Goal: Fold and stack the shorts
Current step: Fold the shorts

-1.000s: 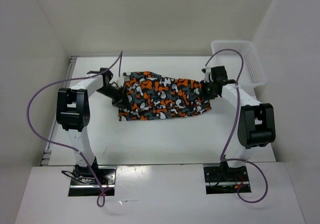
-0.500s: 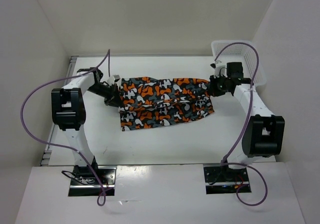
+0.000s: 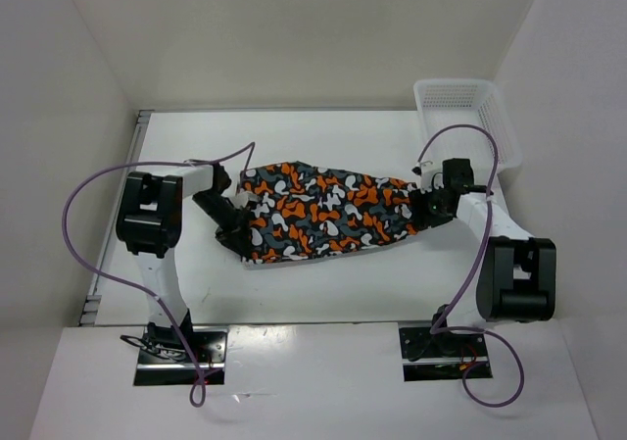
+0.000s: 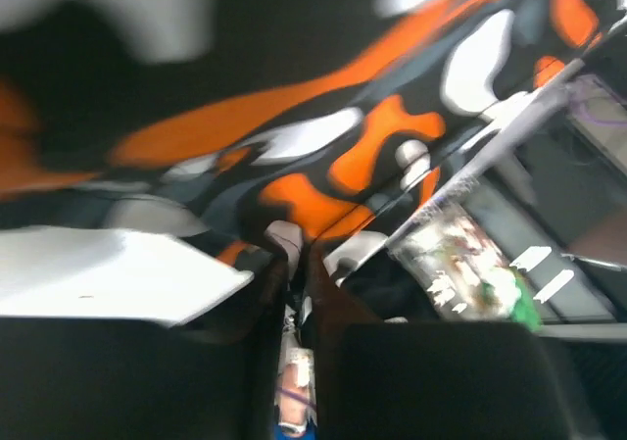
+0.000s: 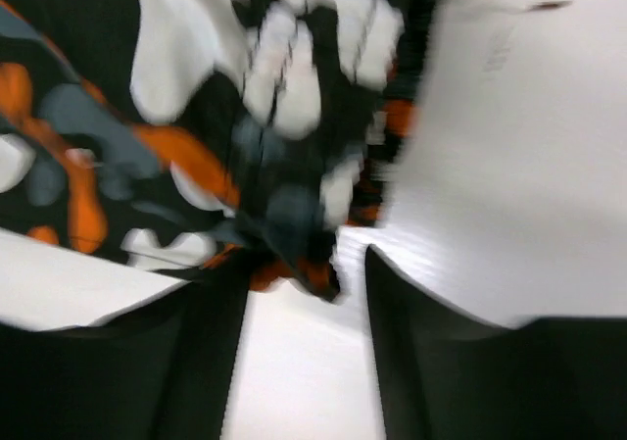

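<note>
The shorts (image 3: 323, 213), printed in orange, white, black and grey-teal, lie as a folded strip across the middle of the table. My left gripper (image 3: 238, 232) sits low at their left end. In the blurred left wrist view its fingers stand a narrow slit apart (image 4: 297, 249), with the shorts' edge (image 4: 294, 136) right at the tips. My right gripper (image 3: 423, 211) is at the shorts' right end. In the right wrist view it is open (image 5: 304, 264), and a corner of the shorts (image 5: 196, 97) hangs loose between the tips over the white table.
A white mesh basket (image 3: 465, 117) stands at the back right corner of the table (image 3: 313, 283). White walls close in the left, right and back sides. Purple cables loop off both arms.
Both grippers swung toward the near side, drawing the shorts with them. The shorts lie nearer and more tilted. Both pairs of jaws have parted.
</note>
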`<state>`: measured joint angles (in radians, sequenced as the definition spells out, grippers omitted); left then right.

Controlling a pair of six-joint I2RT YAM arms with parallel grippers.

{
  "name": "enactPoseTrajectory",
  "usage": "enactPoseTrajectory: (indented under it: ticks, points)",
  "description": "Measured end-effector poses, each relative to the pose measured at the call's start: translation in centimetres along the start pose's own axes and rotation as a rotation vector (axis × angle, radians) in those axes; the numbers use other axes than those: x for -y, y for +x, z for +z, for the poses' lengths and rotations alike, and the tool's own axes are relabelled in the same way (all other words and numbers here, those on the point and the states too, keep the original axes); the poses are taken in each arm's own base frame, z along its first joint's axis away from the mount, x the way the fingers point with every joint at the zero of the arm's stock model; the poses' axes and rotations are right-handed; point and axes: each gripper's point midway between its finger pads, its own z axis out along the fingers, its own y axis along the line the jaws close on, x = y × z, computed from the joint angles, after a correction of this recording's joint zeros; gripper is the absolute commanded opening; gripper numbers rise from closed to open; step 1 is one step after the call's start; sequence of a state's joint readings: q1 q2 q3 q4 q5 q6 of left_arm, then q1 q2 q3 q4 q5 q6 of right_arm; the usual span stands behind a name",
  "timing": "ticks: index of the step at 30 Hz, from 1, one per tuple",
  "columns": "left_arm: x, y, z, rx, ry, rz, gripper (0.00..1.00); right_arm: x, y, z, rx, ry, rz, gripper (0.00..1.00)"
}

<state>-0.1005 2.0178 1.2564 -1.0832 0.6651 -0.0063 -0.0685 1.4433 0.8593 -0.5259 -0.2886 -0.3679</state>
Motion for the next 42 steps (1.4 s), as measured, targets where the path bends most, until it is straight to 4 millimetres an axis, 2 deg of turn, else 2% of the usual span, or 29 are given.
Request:
enactPoseTrajectory:
  ticks: [1, 2, 5, 8, 11, 14, 17, 18, 20, 21, 23, 24, 27, 28, 30, 31, 33, 34, 37, 41, 42]
  points:
    - [-0.5, 0.0, 0.1, -0.003, -0.031, 0.006, 0.37, 0.6, -0.1, 0.0, 0.003, 0.033, -0.006, 0.68]
    - [-0.9, 0.0, 0.2, -0.002, -0.059, 0.014, 0.45, 1.3, -0.1, -0.1, 0.004, 0.065, -0.014, 0.79]
    - [-1.5, 0.2, 0.2, -0.005, -0.118, 0.035, 0.67, 2.5, -0.4, -0.9, 0.018, 0.137, -0.039, 0.84]
    - [-1.0, 0.8, -0.6, 0.009, -0.145, 0.055, 0.70, 2.9, -1.7, -2.8, 0.053, 0.172, -0.086, 0.85]
    - [0.3, 0.2, -3.3, 0.097, -0.145, 0.086, 0.73, 3.1, -5.8, -6.4, 0.144, 0.199, -0.147, 0.85]
    - [1.6, -4.2, -8.2, 0.328, -0.166, 0.178, 0.76, 2.6, -10.8, -10.5, 0.291, 0.252, -0.219, 0.85]
    - [2.6, -9.4, -12.9, 0.547, -0.235, 0.289, 0.80, 1.0, -13.3, -11.9, 0.369, 0.260, -0.277, 0.79]
    - [3.0, -10.9, -13.8, 0.593, -0.254, 0.321, 0.80, 0.5, -13.6, -11.7, 0.373, 0.253, -0.291, 0.72]
    - [3.5, -13.7, -14.5, 0.654, -0.287, 0.372, 0.82, -0.6, -13.7, -10.3, 0.355, 0.232, -0.319, 0.64]
    - [3.5, -15.1, -14.3, 0.668, -0.300, 0.386, 0.82, -1.1, -13.5, -9.3, 0.338, 0.220, -0.327, 0.54]
    - [2.6, -17.7, -13.3, 0.669, -0.327, 0.393, 0.82, -3.3, -12.9, -6.6, 0.292, 0.176, -0.366, 0.45]
    - [2.0, -19.0, -12.5, 0.663, -0.339, 0.393, 0.82, -4.8, -12.3, -5.0, 0.261, 0.142, -0.388, 0.36]
    - [-0.8, -20.8, -9.7, 0.618, -0.379, 0.360, 0.80, -8.0, -10.8, -1.0, 0.184, 0.065, -0.427, 0.24]
    - [-1.6, -21.1, -9.0, 0.604, -0.390, 0.349, 0.66, -8.5, -10.2, 0.2, 0.157, 0.049, -0.425, 0.21]
    - [-2.0, -21.9, -8.9, 0.615, -0.411, 0.350, 0.40, -8.5, -8.9, 2.4, 0.105, 0.041, -0.399, 0.14]
    - [-2.3, -22.2, -9.2, 0.629, -0.431, 0.351, 0.21, -8.2, -8.0, 3.5, 0.076, 0.045, -0.384, 0.12]
    - [-2.7, -22.9, -9.4, 0.649, -0.464, 0.349, 0.09, -7.4, -5.9, 5.1, 0.008, 0.068, -0.355, 0.09]
    - [-2.9, -23.2, -9.4, 0.654, -0.482, 0.350, 0.05, -7.0, -4.9, 5.7, -0.024, 0.080, -0.344, 0.08]
    - [-3.4, -23.8, -9.8, 0.679, -0.519, 0.347, 0.04, -6.3, -2.8, 6.8, -0.083, 0.112, -0.312, 0.04]
    - [-4.4, -24.3, -11.0, 0.713, -0.569, 0.326, 0.04, -6.3, -3.2, 7.0, -0.064, 0.123, -0.279, 0.04]
    - [-4.8, -24.4, -11.3, 0.718, -0.581, 0.317, 0.08, -6.4, -3.3, 7.0, -0.060, 0.117, -0.271, 0.04]
